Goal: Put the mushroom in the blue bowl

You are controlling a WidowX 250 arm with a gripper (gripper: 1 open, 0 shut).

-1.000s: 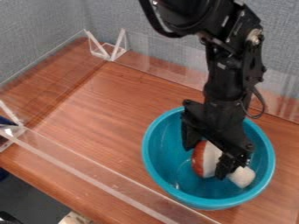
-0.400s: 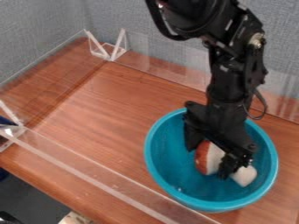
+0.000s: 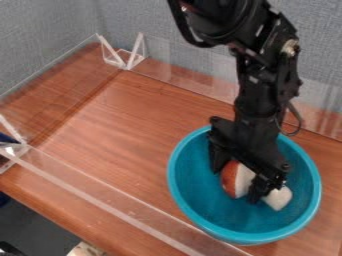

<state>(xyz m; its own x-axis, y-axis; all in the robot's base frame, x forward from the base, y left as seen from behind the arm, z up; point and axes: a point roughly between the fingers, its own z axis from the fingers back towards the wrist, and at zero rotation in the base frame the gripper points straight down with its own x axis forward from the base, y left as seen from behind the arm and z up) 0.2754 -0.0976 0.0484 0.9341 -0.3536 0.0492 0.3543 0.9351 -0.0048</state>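
Note:
The blue bowl (image 3: 203, 192) stands on the wooden table at the lower right. Inside it lies the mushroom (image 3: 242, 178), its red-orange cap toward the left and its cream stem (image 3: 277, 198) toward the right. My gripper (image 3: 245, 177) reaches down into the bowl from above. Its black fingers (image 3: 218, 156) stand open on either side of the mushroom's cap. I cannot tell whether the fingers touch the cap.
A clear acrylic wall (image 3: 94, 195) runs along the table's front edge and another along the back (image 3: 187, 78). Clear acrylic brackets (image 3: 124, 50) stand at the far left corner. A clear acrylic bracket (image 3: 10, 140) sits at the left edge. Bare wood (image 3: 107, 120) lies left of the bowl.
The bowl, with the mushroom and my gripper in it, has slid slightly to the right. The jaws stay open.

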